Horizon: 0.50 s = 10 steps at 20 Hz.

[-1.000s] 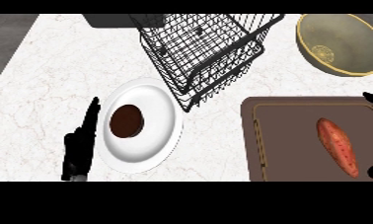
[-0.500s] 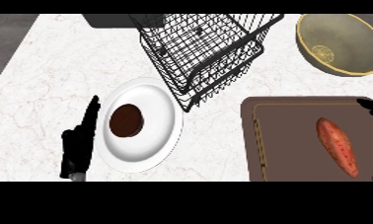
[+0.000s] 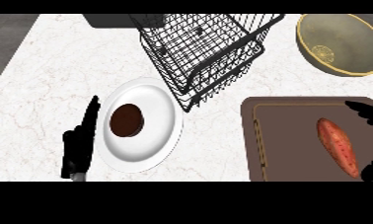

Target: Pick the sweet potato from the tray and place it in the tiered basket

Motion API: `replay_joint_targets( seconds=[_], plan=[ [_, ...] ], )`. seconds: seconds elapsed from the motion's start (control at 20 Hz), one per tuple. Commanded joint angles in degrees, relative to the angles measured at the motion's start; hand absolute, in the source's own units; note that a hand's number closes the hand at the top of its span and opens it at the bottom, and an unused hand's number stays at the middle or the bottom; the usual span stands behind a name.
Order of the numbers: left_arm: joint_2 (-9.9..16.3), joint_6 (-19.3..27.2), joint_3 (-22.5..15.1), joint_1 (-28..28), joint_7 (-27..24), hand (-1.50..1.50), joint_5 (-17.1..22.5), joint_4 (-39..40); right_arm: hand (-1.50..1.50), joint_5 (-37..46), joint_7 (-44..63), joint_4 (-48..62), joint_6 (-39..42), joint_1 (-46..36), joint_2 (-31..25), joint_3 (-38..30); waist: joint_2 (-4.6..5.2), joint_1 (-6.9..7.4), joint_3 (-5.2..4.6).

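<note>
An orange sweet potato (image 3: 337, 144) lies lengthwise on the brown tray (image 3: 284, 139) at the lower right. Of my right hand (image 3: 357, 106) only black tips show at the right edge: one just above the sweet potato's far end, another at the lower right corner past its near end. They stand wide apart and neither touches it. The black wire tiered basket (image 3: 201, 53) stands at the top centre, tilted in this view, with nothing in it. My left hand (image 3: 77, 144) rests open at the lower left, fingers straight and pointing up.
A white plate (image 3: 157, 119) with a round brown item (image 3: 126, 120) lies between my left hand and the basket. A yellowish bowl (image 3: 337, 43) sits at the top right. A dark box (image 3: 109, 19) stands behind the basket. The counter ends at the left.
My right hand's upper tip has come further in from the right edge and down toward the sweet potato. The left hand has barely shifted.
</note>
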Motion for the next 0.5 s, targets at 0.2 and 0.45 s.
replay_joint_targets(
  seconds=[0.2, 0.45],
  plan=[
    [-0.73, -1.59, 0.22, 1.23, 3.86, 0.0, -0.1, -1.81, -1.5, 3.45, 1.31, 1.48, 0.81, 1.58, 5.76, 1.84, 0.34, -0.21, -0.41],
    [-2.4, -2.17, 1.45, -0.28, -0.44, 0.0, -1.18, 4.08, -1.5, 5.41, -2.61, 7.09, 4.33, -0.82, 5.14, -0.2, 0.43, -0.1, -0.41]
  ],
)
